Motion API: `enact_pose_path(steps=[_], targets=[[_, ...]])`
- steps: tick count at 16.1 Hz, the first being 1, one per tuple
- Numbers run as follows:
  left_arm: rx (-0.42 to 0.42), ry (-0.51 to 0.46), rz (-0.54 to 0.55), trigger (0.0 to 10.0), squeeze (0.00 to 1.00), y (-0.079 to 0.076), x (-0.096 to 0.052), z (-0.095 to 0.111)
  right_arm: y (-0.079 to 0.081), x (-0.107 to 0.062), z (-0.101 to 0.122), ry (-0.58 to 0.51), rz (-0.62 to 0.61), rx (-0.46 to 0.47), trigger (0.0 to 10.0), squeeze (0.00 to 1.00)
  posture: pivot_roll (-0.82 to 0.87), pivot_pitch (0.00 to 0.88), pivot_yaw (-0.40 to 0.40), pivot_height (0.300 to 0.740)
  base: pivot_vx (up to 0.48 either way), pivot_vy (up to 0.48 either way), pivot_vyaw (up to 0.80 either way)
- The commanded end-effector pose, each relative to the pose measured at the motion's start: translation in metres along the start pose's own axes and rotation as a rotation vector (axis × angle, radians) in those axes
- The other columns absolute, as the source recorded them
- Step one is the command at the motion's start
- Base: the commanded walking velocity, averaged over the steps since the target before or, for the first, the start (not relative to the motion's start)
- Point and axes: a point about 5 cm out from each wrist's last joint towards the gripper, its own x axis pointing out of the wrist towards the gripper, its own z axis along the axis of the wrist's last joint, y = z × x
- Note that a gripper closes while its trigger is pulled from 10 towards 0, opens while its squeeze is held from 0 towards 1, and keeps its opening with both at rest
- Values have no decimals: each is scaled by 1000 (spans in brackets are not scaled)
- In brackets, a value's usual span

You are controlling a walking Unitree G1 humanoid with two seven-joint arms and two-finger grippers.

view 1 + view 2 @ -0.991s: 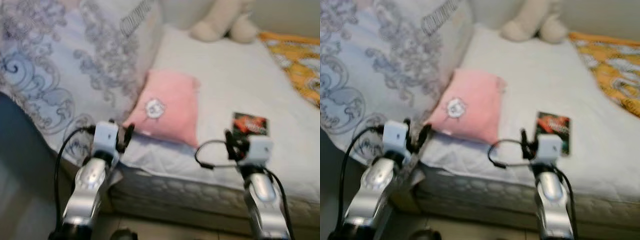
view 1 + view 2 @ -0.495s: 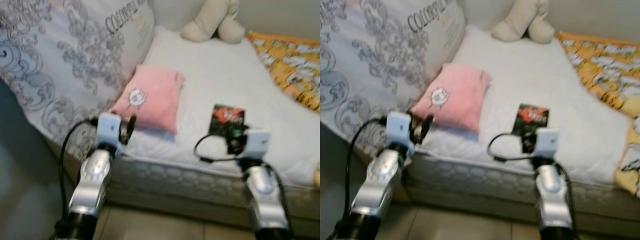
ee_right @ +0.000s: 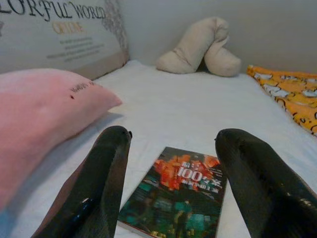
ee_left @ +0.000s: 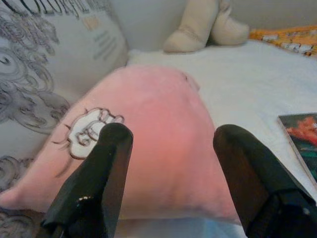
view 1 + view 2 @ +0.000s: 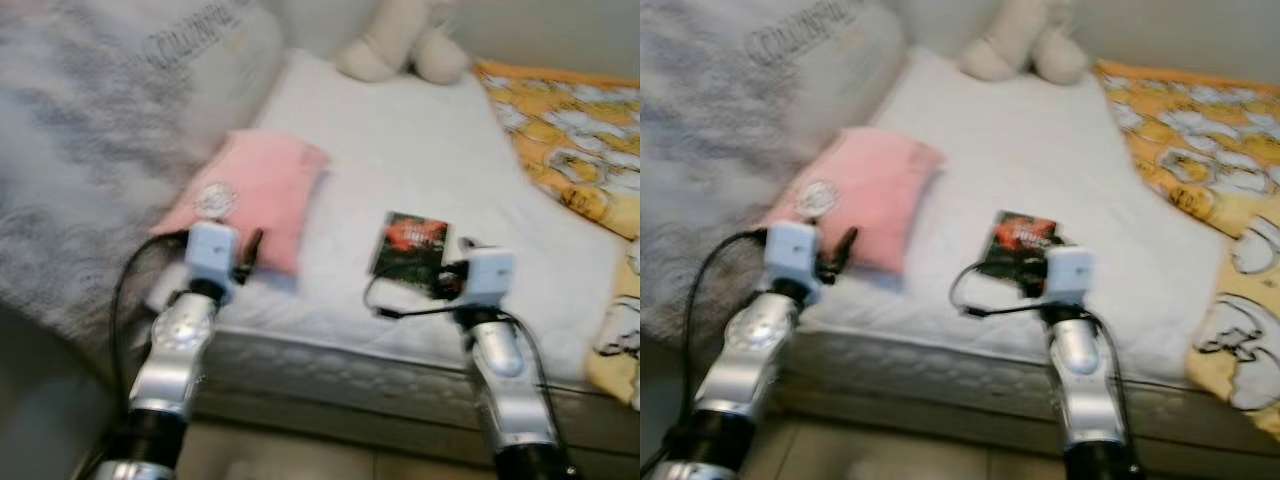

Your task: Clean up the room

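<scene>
- A bed [image 5: 440, 150] with a white sheet stands before the robot, its front edge running across the head views, which are blurred.
- A pink pillow [image 5: 245, 192] with a small white cartoon patch lies near the bed's front left corner, leaning against a large grey-patterned cushion [image 5: 90, 170] along the left edge.
- A book [image 3: 178, 196] with a dark red and green cover lies flat on the sheet near the front edge, just right of the pink pillow and apart from it.
- A beige plush toy [image 5: 1015, 45] sits at the far edge of the bed, against the wall.
- An orange and yellow patterned blanket [image 5: 1200, 170] covers the right side of the bed down to the front right corner.
- The left gripper [image 4: 168, 178] hovers at the front edge facing the pink pillow, its two black fingers spread apart and holding nothing.
- The right gripper [image 3: 171, 186] hovers at the front edge facing the book, its fingers likewise spread wide with nothing between them; the book lies just beyond the fingertips.
</scene>
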Motion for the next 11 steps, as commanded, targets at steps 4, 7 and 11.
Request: enact_pose_path(steps=[4,7,11], targets=[[-4,-12,-54,10000,0,-12,4,3,-11,-1,1,7,-29,-31,10000,0,-42,0,4,740,335,-340,0],[-1,-7,-53,10000,0,-7,7,3,-8,-2,-2,35,-12,-12,10000,0,-42,0,6,740,226,-224,0],[14,37,-68,10000,0,-2,11,-1,-5,5,-6,108,50,73,10000,0,-48,0,12,740,0,0,0]])
